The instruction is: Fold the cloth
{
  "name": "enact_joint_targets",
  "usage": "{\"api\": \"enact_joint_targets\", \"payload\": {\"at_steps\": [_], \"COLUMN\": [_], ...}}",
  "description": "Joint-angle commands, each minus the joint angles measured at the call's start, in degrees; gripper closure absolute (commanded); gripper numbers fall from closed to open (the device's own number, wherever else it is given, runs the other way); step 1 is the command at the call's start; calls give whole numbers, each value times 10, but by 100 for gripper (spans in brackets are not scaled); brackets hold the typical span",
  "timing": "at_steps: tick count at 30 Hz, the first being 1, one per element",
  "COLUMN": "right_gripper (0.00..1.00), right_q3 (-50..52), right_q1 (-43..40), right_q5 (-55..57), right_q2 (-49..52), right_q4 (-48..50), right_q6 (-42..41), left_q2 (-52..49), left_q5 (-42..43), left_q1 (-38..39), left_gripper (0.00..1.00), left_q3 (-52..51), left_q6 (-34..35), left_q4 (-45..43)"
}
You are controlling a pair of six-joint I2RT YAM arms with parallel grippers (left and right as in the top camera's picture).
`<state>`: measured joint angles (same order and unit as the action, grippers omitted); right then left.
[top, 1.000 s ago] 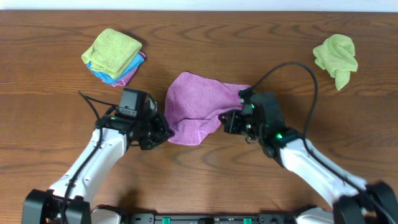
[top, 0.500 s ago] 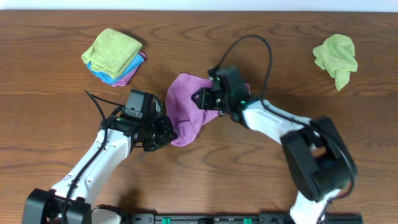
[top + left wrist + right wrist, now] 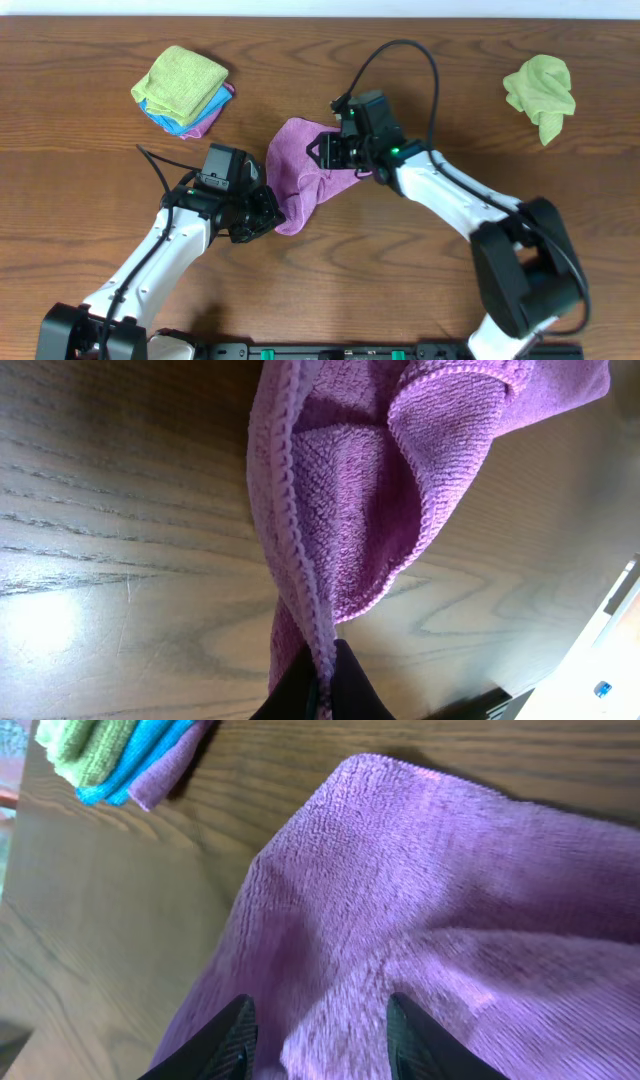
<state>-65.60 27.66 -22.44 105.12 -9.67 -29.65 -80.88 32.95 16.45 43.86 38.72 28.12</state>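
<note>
The purple cloth (image 3: 298, 172) lies bunched at the table's middle; it also shows in the left wrist view (image 3: 350, 510) and the right wrist view (image 3: 440, 920). My left gripper (image 3: 270, 212) is shut on the cloth's near left hem, which runs up between its fingertips (image 3: 322, 685). My right gripper (image 3: 330, 155) is over the cloth's upper right part, its fingers (image 3: 320, 1035) spread open above the fabric, holding nothing.
A folded stack of green, blue and pink cloths (image 3: 181, 90) sits at the back left, its edge in the right wrist view (image 3: 110, 760). A crumpled green cloth (image 3: 541, 92) lies at the back right. Bare wood surrounds the purple cloth.
My right gripper swung from the cloth's right side up and left over it, and the cloth's right half has been drawn left into a narrower bunch. The left gripper stayed put.
</note>
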Motion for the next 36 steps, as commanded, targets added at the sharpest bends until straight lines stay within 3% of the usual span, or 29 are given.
{"api": "enact_joint_targets", "payload": {"at_steps": [1,10,36], "right_gripper": [57,49,50], "right_q3": [-12,-9,-9], "right_q1": [-14,-32,-30], "right_q5": [9,-1,-72], "right_q2": [-42,-37,82], "right_q4": [-33,-175,-57], "right_q6": [23,23,-91], "left_q2": [4,4,4], "left_q5": [-7,-13,-21], "left_q1": [1,1,1], "left_gripper": [94,94,94], "left_q3": [10,10,10], "left_q6": [-10,-10,-10], "left_q4": [-1,-1,-1]}}
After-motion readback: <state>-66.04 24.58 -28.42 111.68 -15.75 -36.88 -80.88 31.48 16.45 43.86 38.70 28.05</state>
